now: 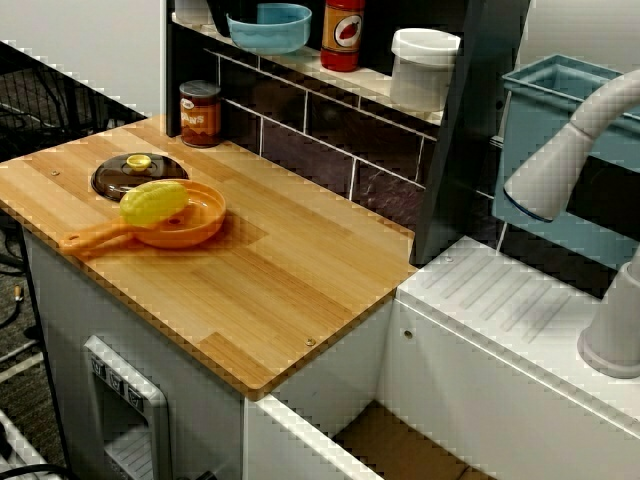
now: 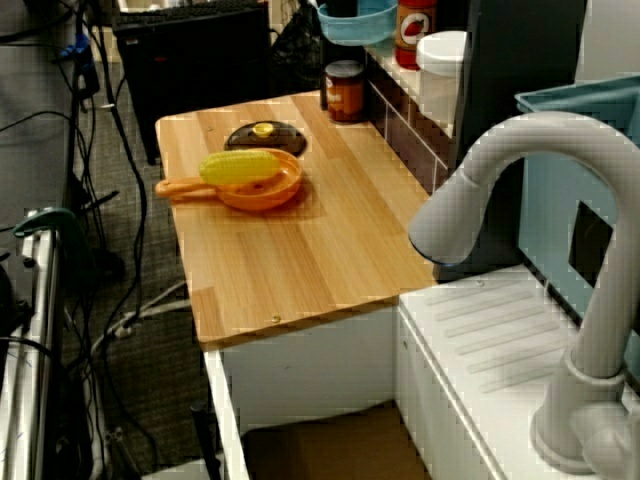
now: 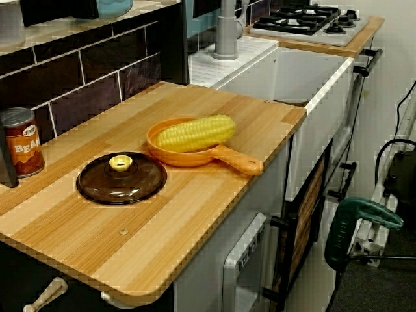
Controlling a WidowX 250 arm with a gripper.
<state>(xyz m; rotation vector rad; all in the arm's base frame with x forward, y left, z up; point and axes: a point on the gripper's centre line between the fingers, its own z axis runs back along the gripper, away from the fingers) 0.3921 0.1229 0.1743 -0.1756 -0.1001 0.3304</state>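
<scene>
The gripper's dark fingers show at the top edge of a view, by the blue bowl. A yellow corn cob (image 1: 153, 203) lies in an orange pan (image 1: 196, 227) on the wooden counter (image 1: 290, 280); the pan's handle points to the counter's front edge. In the view from behind the faucet the corn (image 2: 240, 166) fills the pan (image 2: 272, 193). From the counter's end, the corn (image 3: 195, 133) rests across the pan (image 3: 195, 158). A brown lid (image 3: 121, 179) with a yellow knob lies flat beside the pan.
A can of beans (image 1: 200, 114) stands by the tiled back wall. The shelf above holds a blue bowl (image 1: 268, 27), a red bottle (image 1: 343, 33) and a white container (image 1: 424, 68). A grey faucet (image 2: 480, 190) arches over the sink; a stove (image 3: 312, 19) lies beyond.
</scene>
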